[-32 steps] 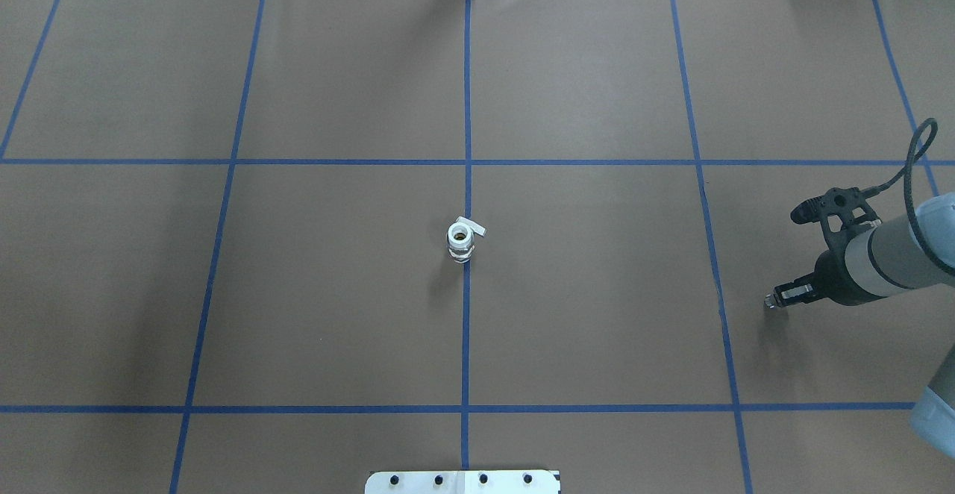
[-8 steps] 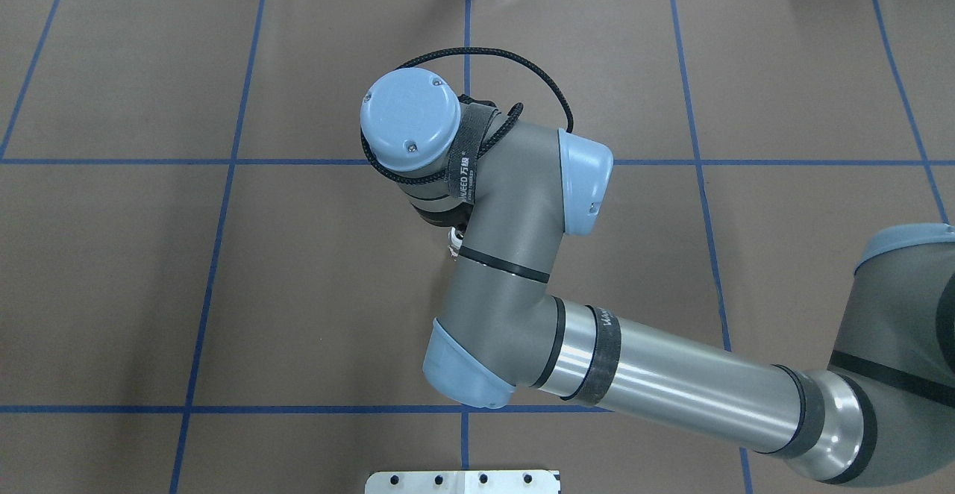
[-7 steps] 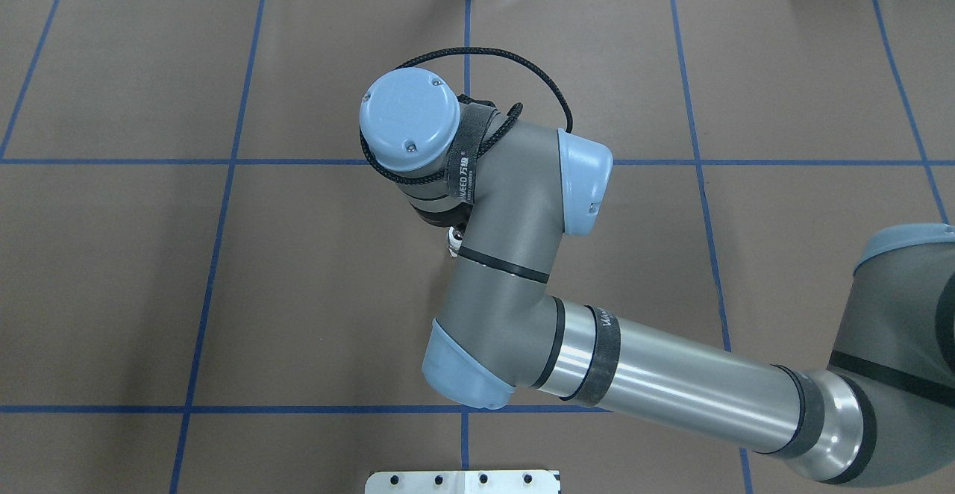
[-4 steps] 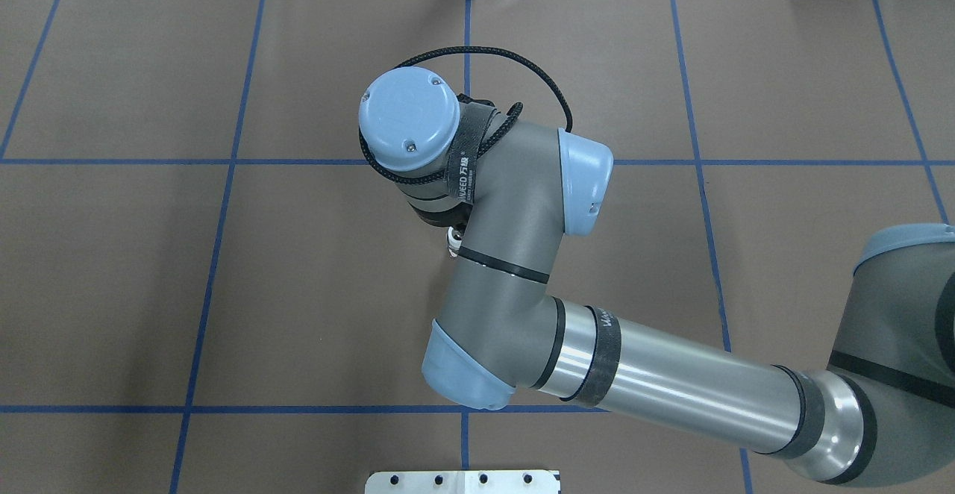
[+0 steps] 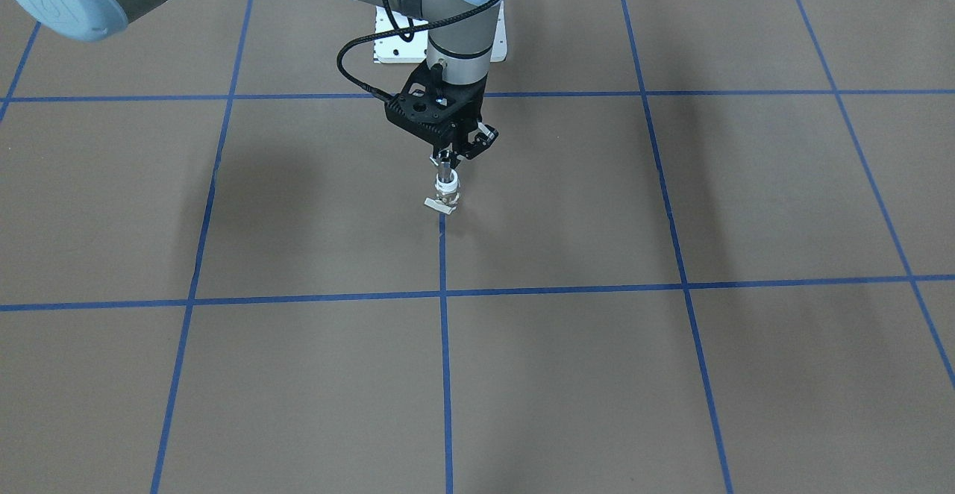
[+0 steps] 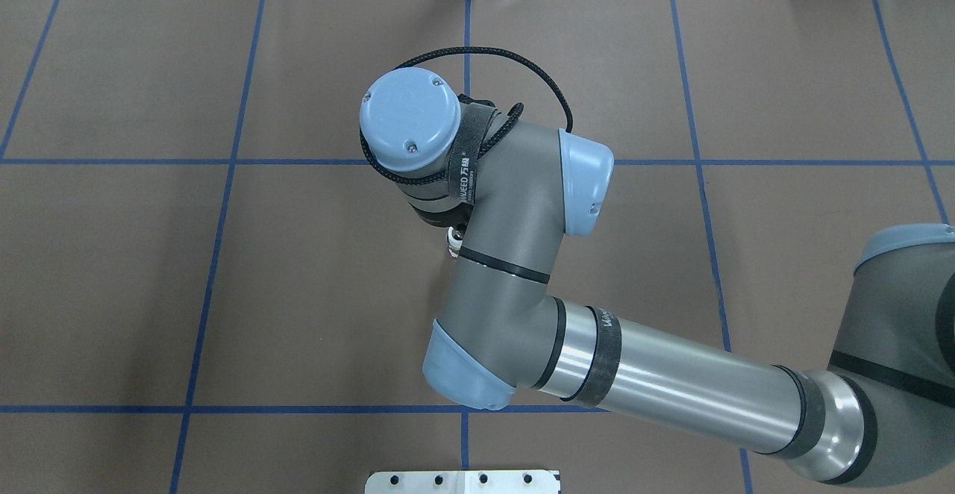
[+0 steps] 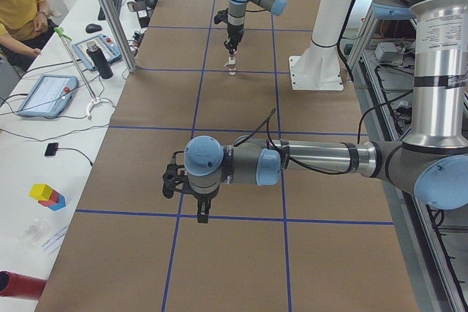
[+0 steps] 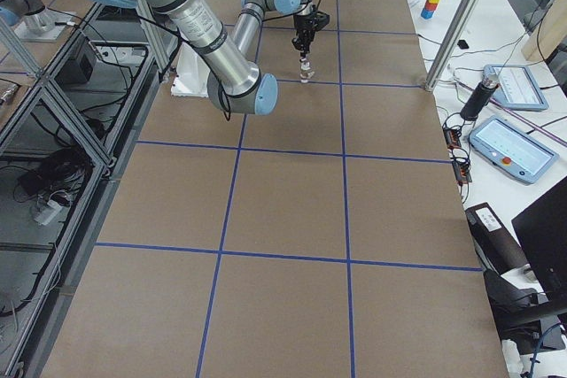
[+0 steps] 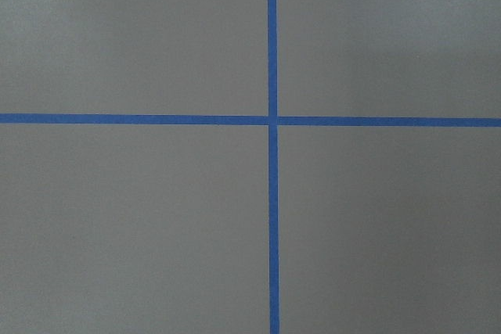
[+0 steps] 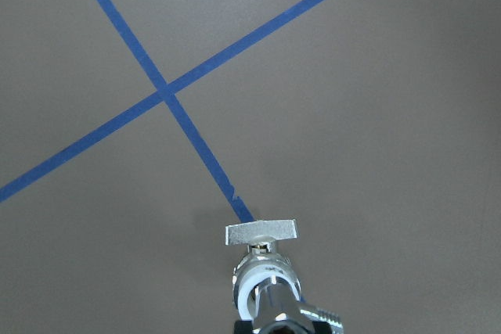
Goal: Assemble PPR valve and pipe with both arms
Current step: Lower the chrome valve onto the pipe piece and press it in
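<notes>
The PPR valve (image 5: 446, 197) stands upright on the blue tape line at the table's middle, its white lever (image 10: 262, 231) pointing sideways. My right gripper (image 5: 446, 160) hangs straight above it, shut on the pipe (image 5: 445, 175), whose lower end meets the valve's white socket (image 10: 258, 278). In the overhead view my right arm hides all but a sliver of the valve (image 6: 453, 239). My left gripper (image 7: 202, 217) shows only in the exterior left view, high over bare table far from the valve. I cannot tell if it is open or shut.
The white bolted pedestal plate (image 5: 388, 39) sits at the robot's edge of the table. Tablets, a bottle (image 7: 102, 62) and cables lie on the operators' side bench, and a person sits there. The brown table (image 6: 224, 292) carries a blue tape grid.
Since 4.5 s ago my right arm has swung from the table's right side to above the valve with the pipe in it. Over the last second it has barely moved.
</notes>
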